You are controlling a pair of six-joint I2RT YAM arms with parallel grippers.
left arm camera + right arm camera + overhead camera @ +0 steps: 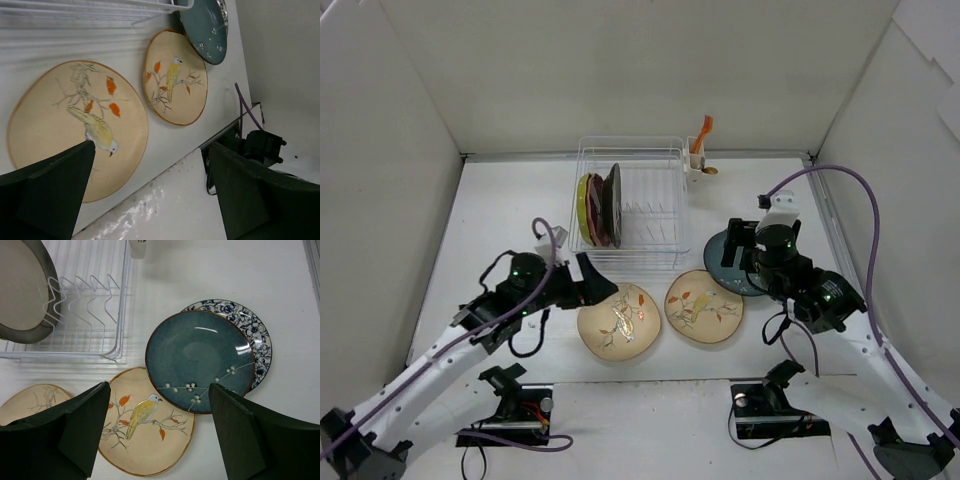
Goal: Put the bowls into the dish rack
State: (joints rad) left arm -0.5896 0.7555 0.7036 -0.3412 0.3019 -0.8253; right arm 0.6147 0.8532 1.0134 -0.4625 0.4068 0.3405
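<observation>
Three bowls [598,210], as far as their edge-on rims show, stand upright in the left slots of the dish rack [655,215]. The left tool [151,145] gapes wide over one cream bird bowl [75,130] on the counter [500,220], likely to straddle its rim. The right tool [159,390], less wide, hovers above the teal bowl [200,360], stacked on a blue-patterned plate [257,335].

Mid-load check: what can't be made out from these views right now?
Blue floral dish: right wrist view, mostly under the teal bowl; only its right rim shows.
Teal bowl: top view, largely behind the right arm.
Racked bowls: top view, edge-on and overlapping in the dish rack, faces unseen.
</observation>
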